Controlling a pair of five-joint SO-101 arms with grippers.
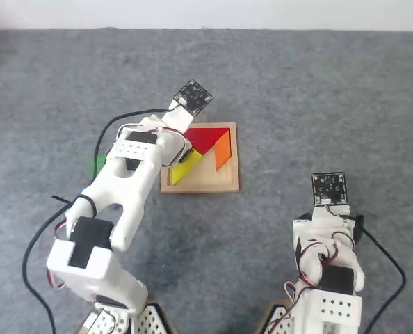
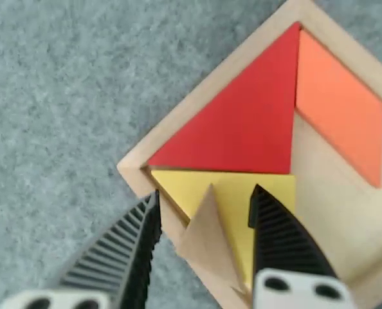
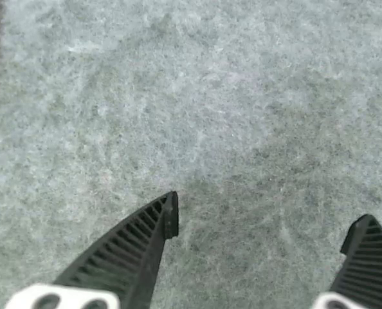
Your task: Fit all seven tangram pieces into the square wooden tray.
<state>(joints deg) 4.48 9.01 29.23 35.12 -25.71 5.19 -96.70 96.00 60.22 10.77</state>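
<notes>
My left gripper point(image 2: 207, 193) hangs over the far-left corner of the wooden tray point(image 1: 224, 186) with its jaws spread. One finger point(image 2: 123, 251) sits outside the tray wall over the grey mat point(image 1: 297, 90). The other is over the yellow triangle point(image 2: 242, 193). That triangle's corner lies between the two tips, and a tan wedge crosses it there, so I cannot tell if it sits flat.

Next to it in the tray, the red triangle point(image 2: 242, 122) lies along the wall, edge to edge with the yellow one. The orange parallelogram point(image 2: 339, 109) lies against the red one's other side. A green piece point(image 1: 95, 165) rests on the mat, left of the tray, beside my left arm.

In the high view the left arm stretches forward and covers the tray's left side. My right arm is folded back, well apart from the tray. The right gripper point(image 3: 270, 207) has its jaws wide apart above bare mat.
</notes>
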